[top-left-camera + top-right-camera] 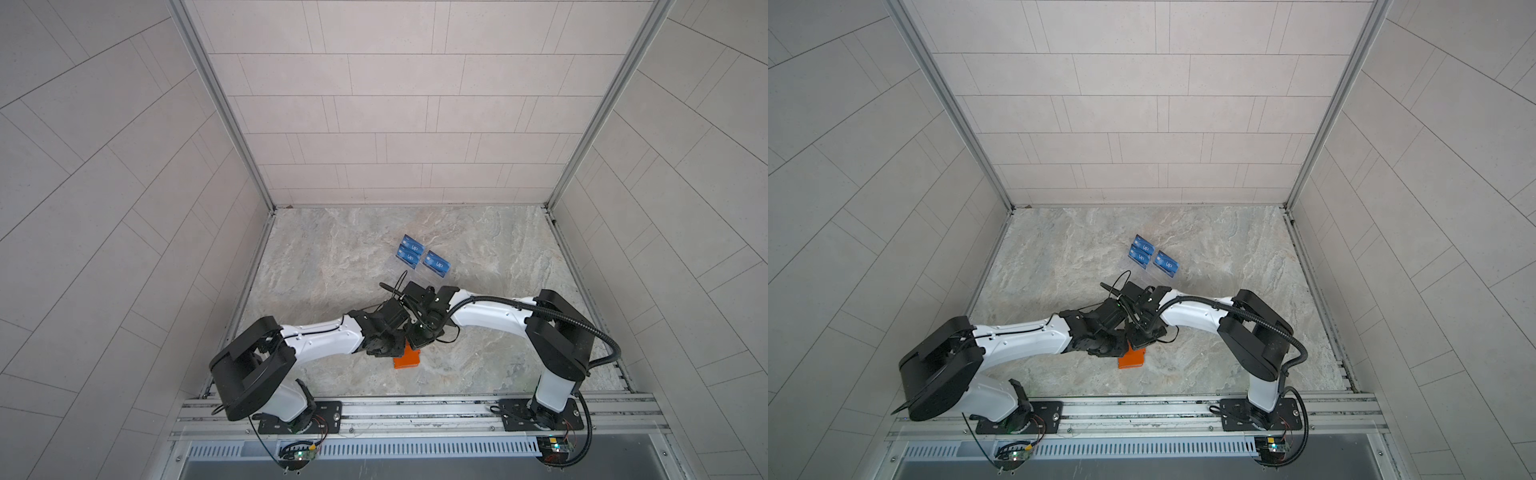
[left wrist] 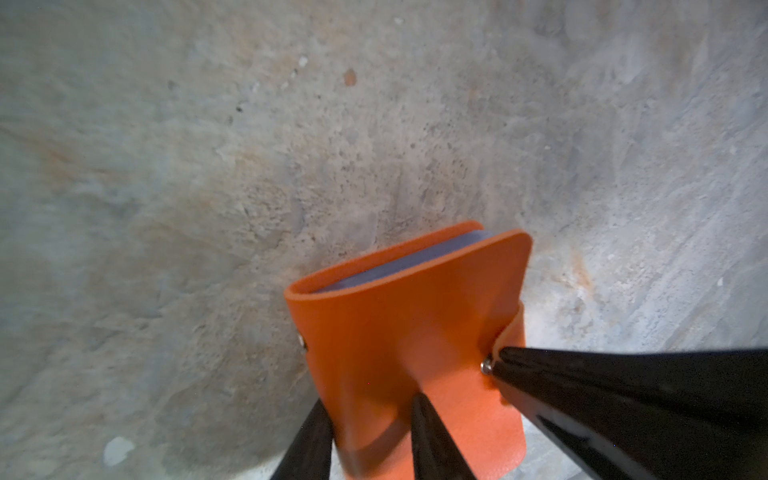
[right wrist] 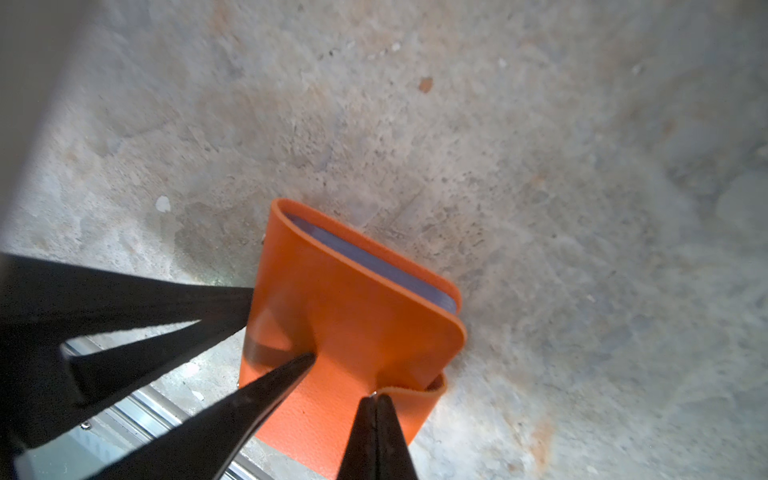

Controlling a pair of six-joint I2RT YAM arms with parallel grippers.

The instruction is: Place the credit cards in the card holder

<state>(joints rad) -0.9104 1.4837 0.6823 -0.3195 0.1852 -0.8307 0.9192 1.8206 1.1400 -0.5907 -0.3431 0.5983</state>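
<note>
The orange card holder (image 2: 399, 332) lies folded on the marble table near the front middle, and shows in both top views (image 1: 409, 359) (image 1: 1133, 358). Greyish sleeves (image 3: 374, 266) show at its open edge. My left gripper (image 2: 370, 401) is shut on one side of its cover, one finger on top and one beneath. My right gripper (image 3: 376, 397) is shut, its tips pinching the snap tab (image 3: 411, 392) at the holder's side. Three blue credit cards (image 1: 436, 262) (image 1: 1144, 245) stand farther back, away from both grippers.
The blue cards sit in a clear tiered stand (image 1: 1142, 270) behind the two wrists. Both arms meet over the holder and hide most of it from above. An aluminium rail (image 1: 415, 409) runs along the table's front edge, and tiled walls close in the other sides.
</note>
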